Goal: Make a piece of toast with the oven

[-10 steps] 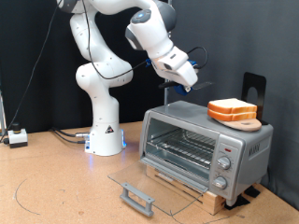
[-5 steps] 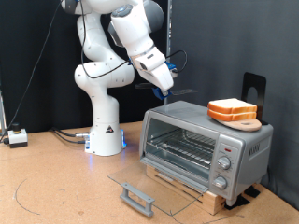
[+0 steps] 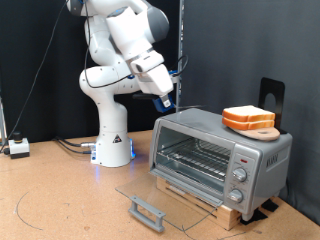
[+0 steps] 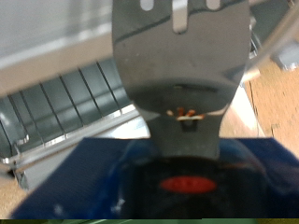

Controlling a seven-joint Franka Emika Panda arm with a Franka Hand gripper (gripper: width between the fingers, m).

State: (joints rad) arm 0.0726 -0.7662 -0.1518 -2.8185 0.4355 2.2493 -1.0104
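Gripper (image 3: 166, 101) hangs up above the exterior view's left end of the boxy silver-grey toaster oven (image 3: 220, 155), a flat grey spatula in it; it's about half open, closed on the spatula. Nearest the camera, the oven's glass door (image 3: 160, 200) already lies flat open; farther back, the two cream slices of toast (image 3: 248, 117) sit on top on a tan wooden board (image 3: 259, 130); looks like fetching the bread is the step; that'd need a reach across to it.

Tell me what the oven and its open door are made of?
The oven looks like metal with a dull silver finish: its top and sides are grey with a soft sheen. Its door, lying open flat in front, looks like clear glass, since the tabletop shows through it, with a grey, probably metal, handle.
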